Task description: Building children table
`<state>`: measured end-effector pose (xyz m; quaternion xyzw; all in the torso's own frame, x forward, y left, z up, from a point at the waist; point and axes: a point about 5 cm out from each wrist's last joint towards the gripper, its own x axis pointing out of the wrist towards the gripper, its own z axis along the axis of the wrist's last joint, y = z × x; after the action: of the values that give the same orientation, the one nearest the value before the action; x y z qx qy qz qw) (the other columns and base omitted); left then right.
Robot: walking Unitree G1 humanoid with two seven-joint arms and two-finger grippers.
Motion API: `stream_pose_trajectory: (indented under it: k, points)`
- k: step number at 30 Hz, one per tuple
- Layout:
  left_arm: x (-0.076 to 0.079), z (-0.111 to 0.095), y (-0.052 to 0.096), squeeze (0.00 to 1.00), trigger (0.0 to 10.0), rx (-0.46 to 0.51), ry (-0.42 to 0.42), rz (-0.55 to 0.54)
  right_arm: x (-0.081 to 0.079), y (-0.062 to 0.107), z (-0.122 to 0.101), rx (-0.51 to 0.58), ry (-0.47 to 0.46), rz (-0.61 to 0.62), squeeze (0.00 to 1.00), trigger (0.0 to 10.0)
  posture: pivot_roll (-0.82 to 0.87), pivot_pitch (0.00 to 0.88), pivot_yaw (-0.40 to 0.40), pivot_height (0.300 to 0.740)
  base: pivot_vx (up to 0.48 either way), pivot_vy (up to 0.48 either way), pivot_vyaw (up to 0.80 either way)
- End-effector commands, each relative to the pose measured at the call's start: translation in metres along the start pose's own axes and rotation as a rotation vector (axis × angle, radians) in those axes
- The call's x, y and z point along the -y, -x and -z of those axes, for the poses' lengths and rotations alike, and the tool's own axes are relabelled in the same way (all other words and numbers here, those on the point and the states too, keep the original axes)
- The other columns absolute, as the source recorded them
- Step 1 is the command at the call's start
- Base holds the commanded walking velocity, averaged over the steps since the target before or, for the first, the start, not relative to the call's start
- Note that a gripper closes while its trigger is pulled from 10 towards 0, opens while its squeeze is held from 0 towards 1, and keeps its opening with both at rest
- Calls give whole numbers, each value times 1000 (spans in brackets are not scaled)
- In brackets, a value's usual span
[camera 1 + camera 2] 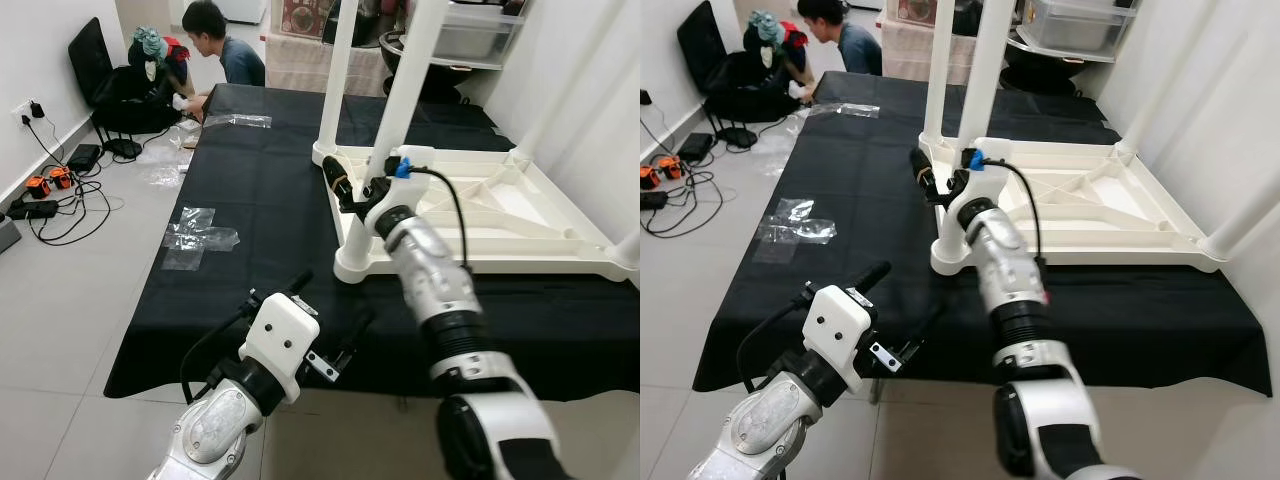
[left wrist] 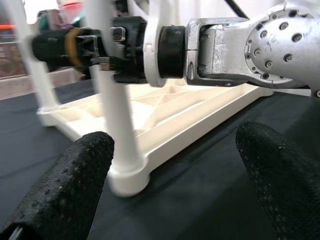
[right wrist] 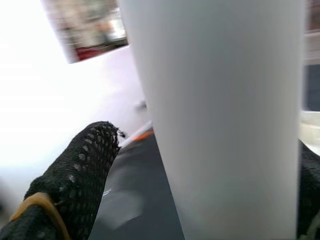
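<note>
while the table leg (image 3: 220, 120) stands upright, the right claw (image 1: 345, 190) brackets it.

This looks like a room in a home used as a makeshift work and recording space: a pale tiled floor (image 1: 70, 330), plain white walls, and a black cloth (image 1: 260, 200) spread over a long low surface. Along the left wall, cables and chargers (image 1: 50, 195) run from a wall socket (image 1: 28, 110), beside a black folding chair (image 1: 105, 85) piled with bags, while clear plastic wrappers (image 1: 195, 235) lie on the floor and cloth. At the far end a person (image 1: 225, 45) crouches near a plastic storage bin (image 1: 475, 35) and household clutter.
</note>
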<state>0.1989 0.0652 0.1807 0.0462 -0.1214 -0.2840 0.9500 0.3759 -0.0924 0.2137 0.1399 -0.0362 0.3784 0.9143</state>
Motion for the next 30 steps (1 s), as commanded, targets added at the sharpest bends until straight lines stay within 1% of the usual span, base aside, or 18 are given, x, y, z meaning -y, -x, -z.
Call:
stream_pose_trajectory:
  k: [1,2,4,5,6,10,11,14,15,18,19,20,23,24,25,28,29,30]
  points:
    - [2,0,-1,0,10000,-2,5,5,-20,-8,9,-43,-26,-148,0,10000,93,23,-124,740,0,0,0]
    - [2,0,-1,0,10000,-2,5,6,-26,-5,13,-82,-9,-258,0,10000,93,25,-124,740,0,0,0]
    - [2,0,-1,0,10000,-2,5,6,-26,-5,13,-82,-9,-258,0,10000,93,25,-124,740,0,0,0]
    - [2,0,0,0,10000,-2,5,5,-34,1,23,-164,32,-433,0,10000,96,30,-125,740,0,0,0]
    - [2,0,0,0,10000,-2,5,5,-34,1,23,-164,32,-433,0,10000,96,30,-125,740,0,0,0]
    - [2,0,-1,0,10000,-3,5,4,-41,0,31,-189,35,-522,0,10000,94,33,-123,740,0,0,0]
    - [2,0,-1,0,10000,-3,6,5,-41,-5,33,-178,26,-487,0,0,94,33,-123,740,0,0,0]
    - [2,0,-1,0,10000,-4,7,5,-42,-11,35,-176,21,-452,0,0,94,33,-123,740,0,0,0]
    - [2,0,-1,0,10000,-4,7,6,-42,-15,35,-165,31,-413,0,0,95,36,-120,740,0,0,0]
    - [1,1,-2,0,10000,-4,7,6,-40,-30,32,-113,66,-179,0,0,91,40,-119,740,0,0,0]
    - [1,1,-2,0,10000,-4,7,6,-40,-30,32,-113,66,-179,0,0,91,40,-119,740,0,0,0]
    - [1,1,-1,0,10000,-4,9,5,-39,-34,31,-94,77,-75,0,0,91,40,-119,740,0,0,0]
    - [1,1,-1,0,10000,-4,10,5,-38,-34,31,-89,82,-56,0,0,91,40,-119,740,0,0,0]
    - [2,1,-2,0,10000,-3,11,7,-31,-36,30,-71,105,115,0,0,83,41,-119,740,0,0,0]
    - [2,1,-2,0,10000,-3,11,7,-31,-36,30,-71,105,115,0,0,83,41,-119,740,0,0,0]
    - [2,1,-2,0,10000,-2,12,9,-16,-28,23,-9,158,576,0,0,84,40,-123,740,0,0,0]
    - [2,1,-2,0,10000,-2,12,9,-16,-28,23,-9,158,576,0,0,84,40,-123,740,0,0,0]
    - [2,1,-2,0,10000,-2,13,10,-16,-24,22,18,154,683,0,0,86,41,-126,740,0,0,0]
